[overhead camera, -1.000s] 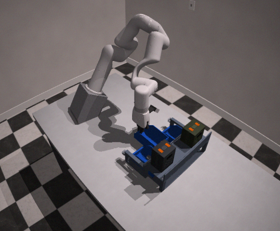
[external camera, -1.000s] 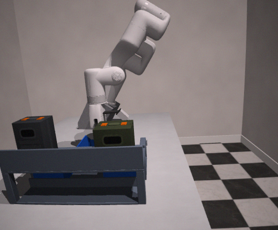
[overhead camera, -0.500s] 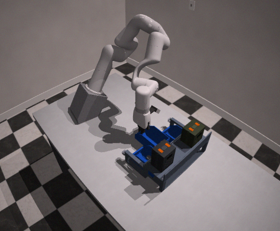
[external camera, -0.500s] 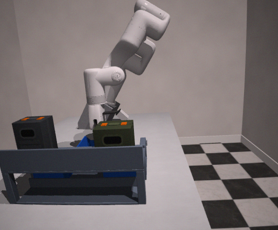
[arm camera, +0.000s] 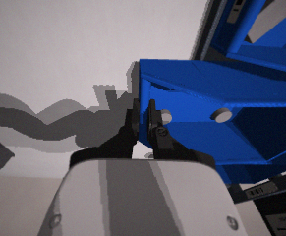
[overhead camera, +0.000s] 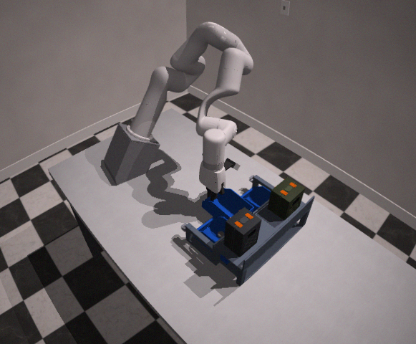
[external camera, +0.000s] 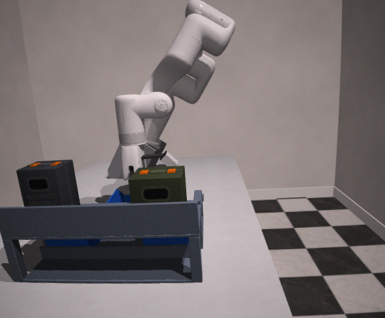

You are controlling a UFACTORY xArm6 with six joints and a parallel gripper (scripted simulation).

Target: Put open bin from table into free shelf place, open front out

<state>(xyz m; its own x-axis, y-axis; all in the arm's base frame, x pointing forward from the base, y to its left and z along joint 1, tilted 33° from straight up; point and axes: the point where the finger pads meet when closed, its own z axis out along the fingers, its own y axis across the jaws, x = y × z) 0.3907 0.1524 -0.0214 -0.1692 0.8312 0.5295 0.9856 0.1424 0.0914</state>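
Note:
My gripper (overhead camera: 214, 192) (arm camera: 143, 107) is shut on the front wall of the blue open bin (overhead camera: 227, 202) (arm camera: 216, 93). The bin lies in the middle gap of the grey shelf (overhead camera: 272, 242) (external camera: 96, 218), its front end sticking out towards the arm. It looks tilted in the wrist view. Two small round parts (arm camera: 222, 115) lie inside it. One blue bin (overhead camera: 210, 228) stands to its left and another blue bin (overhead camera: 256, 195) to its right on the shelf. From behind, only a corner of the held bin (external camera: 118, 197) shows, and the fingers are partly hidden.
A black box (overhead camera: 242, 231) (external camera: 46, 183) and a green box (overhead camera: 286, 197) (external camera: 158, 185) stand on the shelf's top board, either side of the gap. The arm's base (overhead camera: 126, 155) is at the table's far left. The table (overhead camera: 311, 296) edge runs close on the left.

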